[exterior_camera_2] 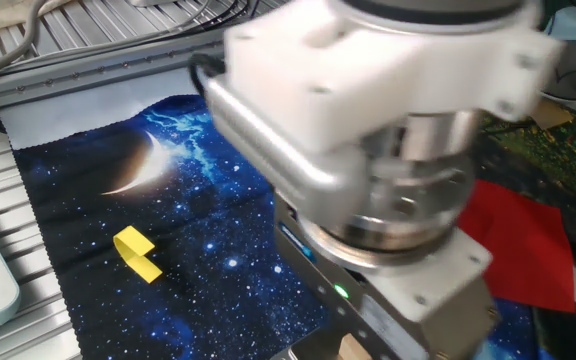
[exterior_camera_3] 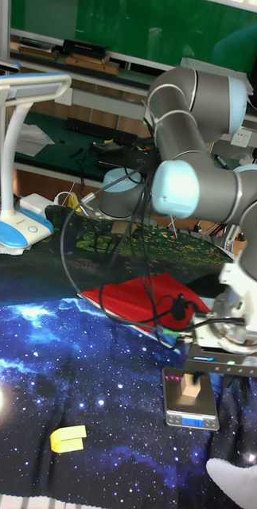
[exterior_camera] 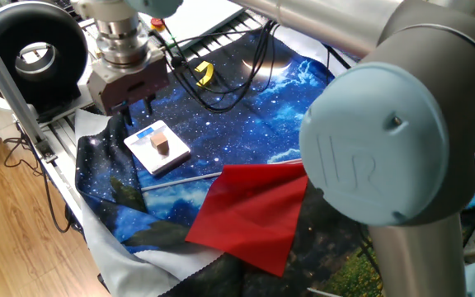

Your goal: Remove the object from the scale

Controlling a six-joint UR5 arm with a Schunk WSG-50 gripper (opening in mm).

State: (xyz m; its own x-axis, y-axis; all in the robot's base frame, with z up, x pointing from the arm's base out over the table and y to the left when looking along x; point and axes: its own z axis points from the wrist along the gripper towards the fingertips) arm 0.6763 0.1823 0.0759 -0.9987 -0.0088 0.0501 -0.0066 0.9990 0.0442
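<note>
On the starry cloth [exterior_camera: 246, 124], one white scale [exterior_camera: 157, 147], one small brown cube [exterior_camera: 162, 144] on it, one yellow curved piece [exterior_camera: 204, 73], one red sheet [exterior_camera: 254, 214] and one gripper [exterior_camera: 138, 109] are counted.

Robot lab: aluminium-frame bench [exterior_camera: 11, 91]

I have the arm stretched across the table, wrist vertical, with the gripper [exterior_camera: 136, 109] pointing straight down. Its two dark fingers [exterior_camera: 148, 106] stand apart, empty as far as I can tell; the close camera shows the gripper blurred.
</note>
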